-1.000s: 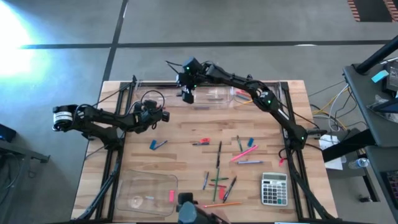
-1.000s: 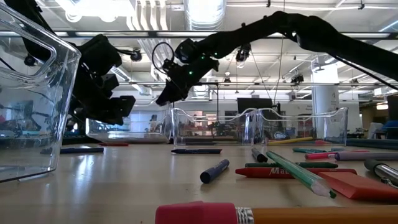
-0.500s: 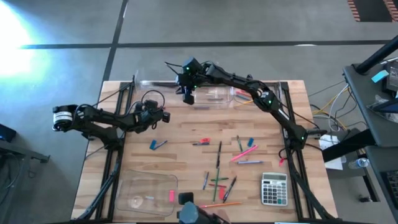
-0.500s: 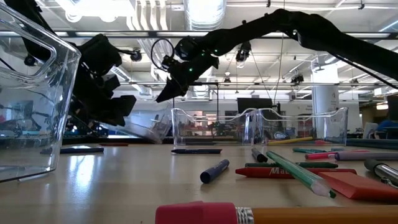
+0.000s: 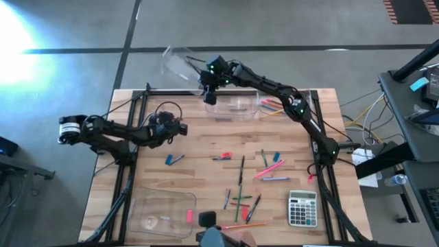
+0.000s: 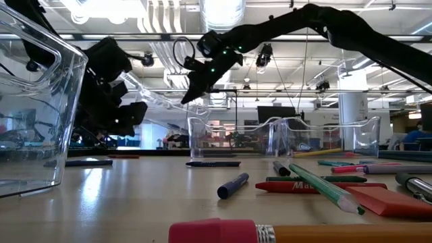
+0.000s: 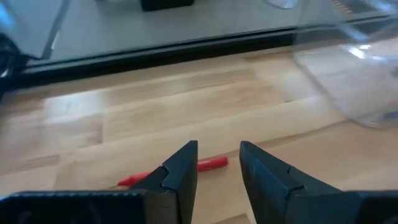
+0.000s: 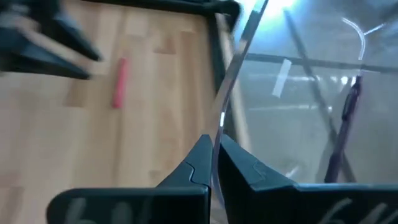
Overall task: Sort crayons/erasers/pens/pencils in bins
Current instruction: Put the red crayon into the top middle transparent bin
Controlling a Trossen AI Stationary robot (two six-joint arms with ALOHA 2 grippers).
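My right gripper (image 5: 209, 91) is shut on a small clear bin (image 5: 180, 62), which hangs tilted over the table's far edge. A dark pen (image 8: 347, 107) lies inside it. Two more clear bins (image 5: 236, 106) stand on their bases along the far edge. My left gripper (image 5: 177, 127) hovers at the table's left, open by a narrow gap, above a red crayon (image 7: 208, 163) lying flat on the wood. Pens, pencils, crayons and erasers (image 5: 243, 180) lie scattered on the table's near right. My right gripper pinches one thin wall of the clear bin at its rim (image 8: 222, 118), one finger on each face of the wall. The bin is lifted clear of the table and tilted, stretching away from the fingers toward the far left.
A shallow clear tray (image 5: 140, 223) with a pink eraser (image 5: 189, 215) sits at the near left. A grey calculator (image 5: 302, 208) lies at the near right. Bare wood stretches between my left gripper and the scattered sticks.
My right gripper has shut on the wall of the leftmost bin. It has then risen toward the far edge, first tipping the bin and then lifting it off the table, so that it now hangs tilted beyond the far edge.
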